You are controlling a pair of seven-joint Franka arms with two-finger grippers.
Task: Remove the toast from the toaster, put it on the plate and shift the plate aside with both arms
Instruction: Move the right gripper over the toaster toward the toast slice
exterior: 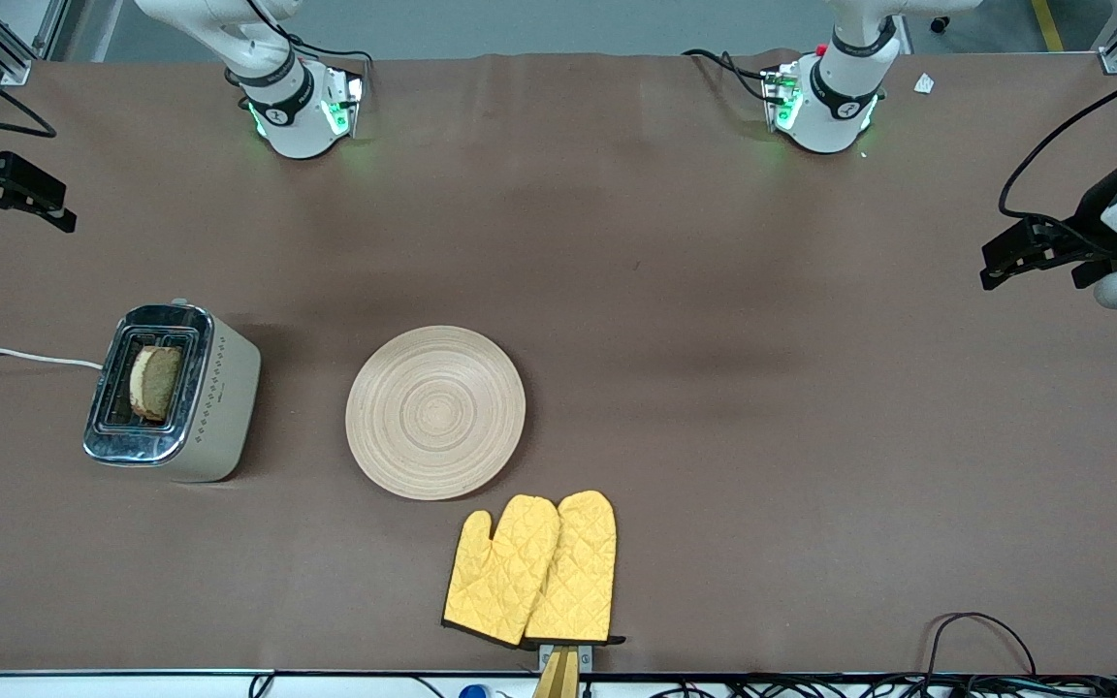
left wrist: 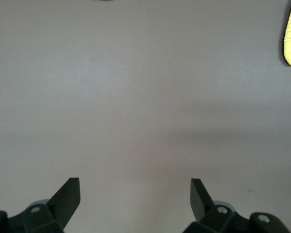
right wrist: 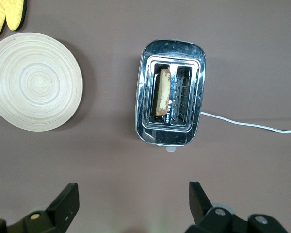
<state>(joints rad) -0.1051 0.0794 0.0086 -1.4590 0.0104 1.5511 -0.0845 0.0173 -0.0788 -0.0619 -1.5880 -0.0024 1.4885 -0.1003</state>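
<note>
Clearly nothing has been grasped yet: our right gripper (right wrist: pixel 131 204) hangs high over the table at the right arm's end, jaws spread wide and empty, looking down on the toaster (exterior: pixel 171 392). Our left gripper (left wrist: pixel 135 201) waits over bare table (exterior: pixel 762 388) at the left arm's end, also wide open and holding nothing.

The toast (exterior: pixel 154 382) stands on edge in one slot of the toaster, its top crust poking above the chrome. In the right wrist view it sits in the slot on the plate's side (right wrist: pixel 162 92). The plate (exterior: pixel 435 412) lies flat just beside the toaster, toward the middle of the table, and is bare.

For the step in hand, we judge the right arm should take the toast. We would line the fingers across the thin faces of the slice, come straight down over the slot, pinch only the exposed crust, and lift vertically so the bread does not drag on the wire guides or tip the light toaster.

As for room, the white cord (exterior: pixel 20 358) runs off toward the right arm's table edge, so we should keep clear of it. The yellow oven mitts (exterior: pixel 531 569) lie nearer the front camera than the plate, almost touching its rim, which blocks sliding that way. Toward the left arm's end the table is open, the best side for moving the plate.
</note>
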